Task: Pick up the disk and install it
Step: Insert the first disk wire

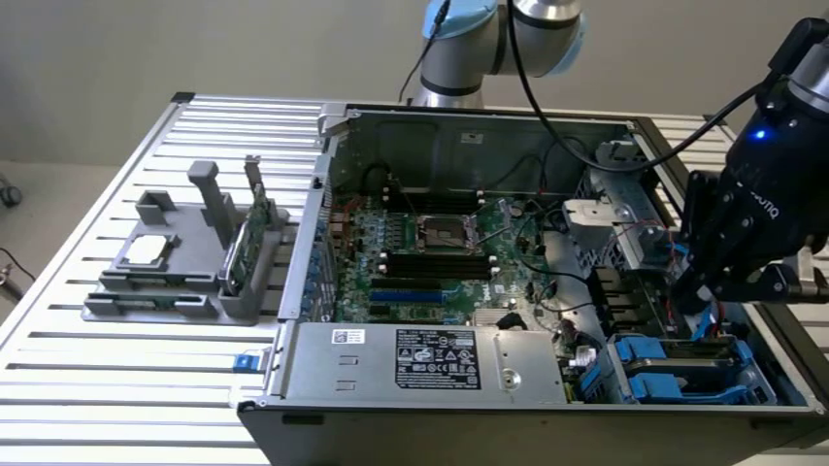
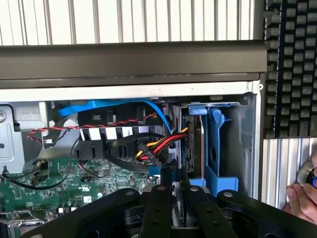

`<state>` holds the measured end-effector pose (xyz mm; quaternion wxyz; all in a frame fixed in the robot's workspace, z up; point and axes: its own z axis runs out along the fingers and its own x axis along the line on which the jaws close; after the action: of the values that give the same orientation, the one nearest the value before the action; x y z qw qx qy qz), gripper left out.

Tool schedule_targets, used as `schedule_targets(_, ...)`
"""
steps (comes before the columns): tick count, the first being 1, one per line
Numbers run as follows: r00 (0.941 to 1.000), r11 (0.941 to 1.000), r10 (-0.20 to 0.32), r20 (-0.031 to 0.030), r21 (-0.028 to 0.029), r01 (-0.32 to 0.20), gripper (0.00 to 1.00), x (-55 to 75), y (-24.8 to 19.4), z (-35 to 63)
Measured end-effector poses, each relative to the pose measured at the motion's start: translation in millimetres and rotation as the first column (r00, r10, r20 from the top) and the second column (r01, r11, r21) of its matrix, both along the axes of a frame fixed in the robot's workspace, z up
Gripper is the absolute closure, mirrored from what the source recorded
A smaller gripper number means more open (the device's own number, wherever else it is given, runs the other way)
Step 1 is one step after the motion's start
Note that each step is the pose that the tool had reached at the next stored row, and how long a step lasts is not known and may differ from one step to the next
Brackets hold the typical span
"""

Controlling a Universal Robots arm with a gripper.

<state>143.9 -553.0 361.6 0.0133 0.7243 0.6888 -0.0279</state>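
Observation:
The disk (image 2: pixel 199 144) stands edge-on inside the drive bay at the case's corner, its blue carrier frame (image 2: pixel 216 148) around it. In the exterior view the blue carrier (image 1: pixel 658 377) lies in the bay at the front of the exterior view's right side. My black gripper (image 1: pixel 702 309) hangs just above that bay. In the wrist view the gripper (image 2: pixel 172 182) has its fingers (image 2: pixel 157 198) drawn close together beside the carrier's near edge, with something thin most likely held between them.
The open computer case (image 1: pixel 388 393) shows a green motherboard (image 1: pixel 428 243) and red, yellow and blue cables (image 2: pixel 148 148) beside the bay. A grey fixture (image 1: pixel 169 282) with a small chip and a green card stands at the exterior view's left. A person's hand (image 2: pixel 302 198) rests outside the case.

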Motion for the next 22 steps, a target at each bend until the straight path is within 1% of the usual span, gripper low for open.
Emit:
schedule_targets(11,1.0000,1.0000,0.000,0.0000,0.0000,0.000,0.84,-2.7,-0.2,-0.9)
schedule_targets(18,1.0000,1.0000,0.001,0.0000,0.0002,-0.001,0.84,-2.8,-2.4,-6.4)
schedule_targets(22,1.0000,1.0000,0.001,0.0000,0.0001,-0.001,0.84,-2.8,-3.2,-7.0)
